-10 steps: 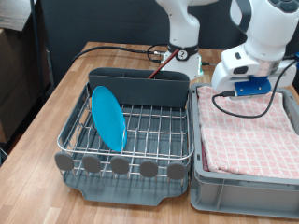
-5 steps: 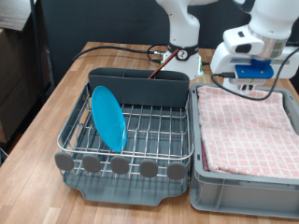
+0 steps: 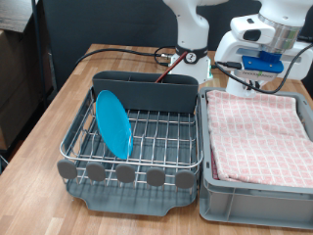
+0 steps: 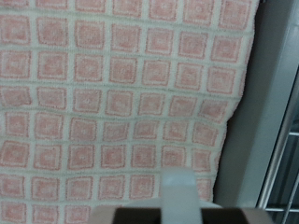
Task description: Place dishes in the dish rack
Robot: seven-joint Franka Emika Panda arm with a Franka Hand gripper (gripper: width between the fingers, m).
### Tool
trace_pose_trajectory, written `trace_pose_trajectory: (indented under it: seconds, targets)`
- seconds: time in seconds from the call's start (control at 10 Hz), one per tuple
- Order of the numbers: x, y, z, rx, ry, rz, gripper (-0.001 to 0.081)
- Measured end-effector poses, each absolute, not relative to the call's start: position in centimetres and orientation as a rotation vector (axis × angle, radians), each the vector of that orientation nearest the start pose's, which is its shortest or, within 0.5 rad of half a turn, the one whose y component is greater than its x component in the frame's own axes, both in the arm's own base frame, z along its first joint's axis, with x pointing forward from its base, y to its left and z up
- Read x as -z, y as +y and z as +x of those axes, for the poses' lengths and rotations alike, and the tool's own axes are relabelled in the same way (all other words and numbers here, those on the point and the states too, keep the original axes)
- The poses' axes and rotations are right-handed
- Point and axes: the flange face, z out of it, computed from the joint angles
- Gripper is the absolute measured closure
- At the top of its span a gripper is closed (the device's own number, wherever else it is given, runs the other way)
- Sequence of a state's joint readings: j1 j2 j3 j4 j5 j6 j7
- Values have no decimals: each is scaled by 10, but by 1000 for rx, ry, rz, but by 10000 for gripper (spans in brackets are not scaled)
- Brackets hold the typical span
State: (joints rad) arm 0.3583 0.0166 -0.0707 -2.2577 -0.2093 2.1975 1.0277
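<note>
**Already racked: one plate, nothing in my grip**

Upright, the round light-blue plate (image 3: 113, 123) is leaning in the silver wire dish rack (image 3: 147, 137), left side. It looks stiff, slick, breakable; its rim is the handhold. My gripper (image 3: 250, 86) is hovering over the pink checked cloth (image 4: 121, 103) at right; finger spread, I cannot tell.

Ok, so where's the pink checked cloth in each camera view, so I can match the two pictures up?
Exterior view: the pink checked cloth lines the grey crate at the picture's right, beside the dish rack, below the gripper.
Wrist view: the cloth fills most of the picture.
Shared landmark: the crate's grey wall running along the cloth's edge.
</note>
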Motion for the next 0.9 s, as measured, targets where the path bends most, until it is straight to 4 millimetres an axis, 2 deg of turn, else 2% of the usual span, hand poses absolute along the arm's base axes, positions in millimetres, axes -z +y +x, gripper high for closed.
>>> trace_pose_trajectory:
  seconds: [0.2,0.5,0.9]
  targets:
    - [-354,119,509,87,977,-3176,734]
    - [-359,92,540,136,975,-3185,734]
    - [-361,75,592,235,1026,-3190,734]
